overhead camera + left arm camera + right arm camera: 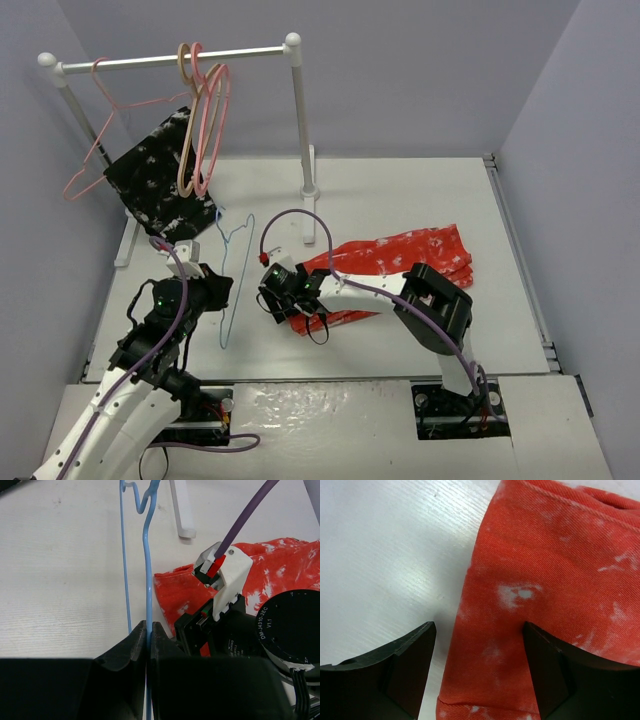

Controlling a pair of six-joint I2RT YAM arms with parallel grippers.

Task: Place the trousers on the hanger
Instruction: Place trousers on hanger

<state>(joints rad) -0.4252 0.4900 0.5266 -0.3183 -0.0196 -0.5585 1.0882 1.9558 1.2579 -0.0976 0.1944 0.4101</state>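
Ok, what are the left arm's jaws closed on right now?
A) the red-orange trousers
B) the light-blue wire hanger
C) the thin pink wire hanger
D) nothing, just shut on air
B: in the left wrist view the left jaws are pinched shut on the light-blue wire hanger, and its wire runs straight up out from between them.

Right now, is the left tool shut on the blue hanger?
Yes, the left tool, fully shut, pinches the blue wire of the hanger.

White arms, black joints, black tools, purple cables (one red-tipped).
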